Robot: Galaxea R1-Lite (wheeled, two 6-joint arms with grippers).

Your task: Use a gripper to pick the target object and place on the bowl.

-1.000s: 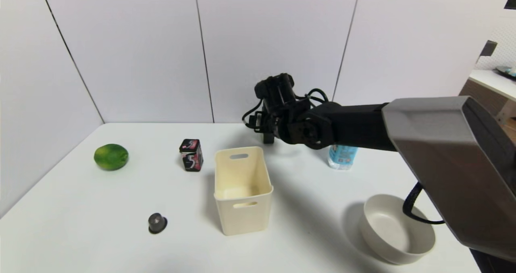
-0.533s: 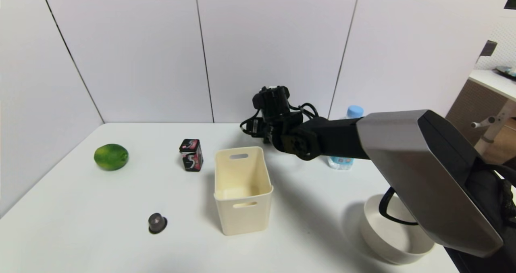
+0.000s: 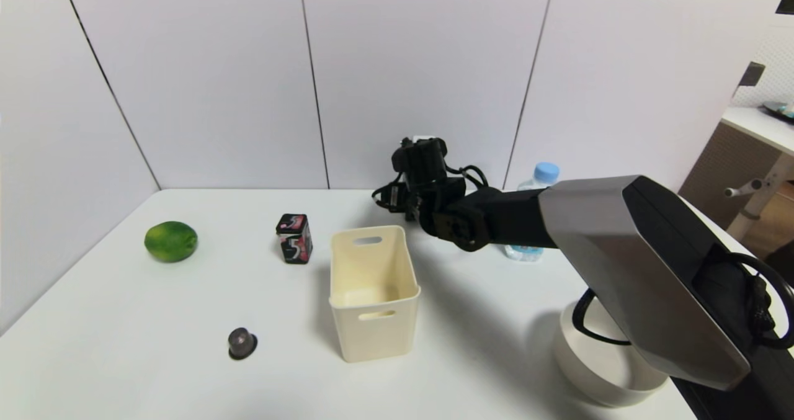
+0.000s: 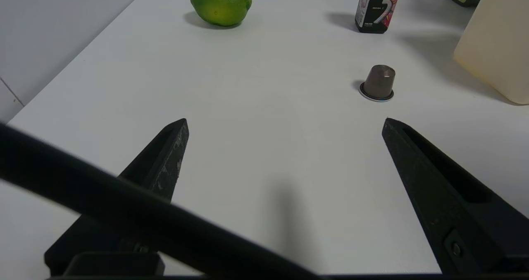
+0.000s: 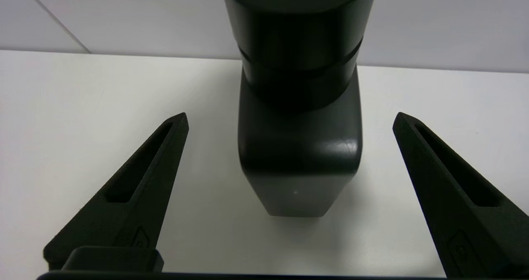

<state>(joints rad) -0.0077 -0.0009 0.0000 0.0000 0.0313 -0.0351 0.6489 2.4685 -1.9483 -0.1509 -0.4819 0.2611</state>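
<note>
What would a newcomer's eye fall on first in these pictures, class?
The right arm, stretched across the table to the far wall. Its right pincer stands open around the upright black bottle, not yet touching it. Next come the cream bin at the centre and the lime far left.

on the table (image 3: 155, 321): one lime (image 3: 170, 241), one small black-red box marked "5" (image 3: 294, 238), one dark capsule (image 3: 242, 343), one cream bin (image 3: 374, 291) with handle slots, one clear water bottle (image 3: 535, 187) with blue cap, one grey-beige bowl (image 3: 598, 370), one black pump bottle (image 5: 298, 118). total seven loose items, one of each kind. grippers: two, right gripper (image 5: 289, 118) and left gripper (image 4: 285, 120); two fingers each.
</note>
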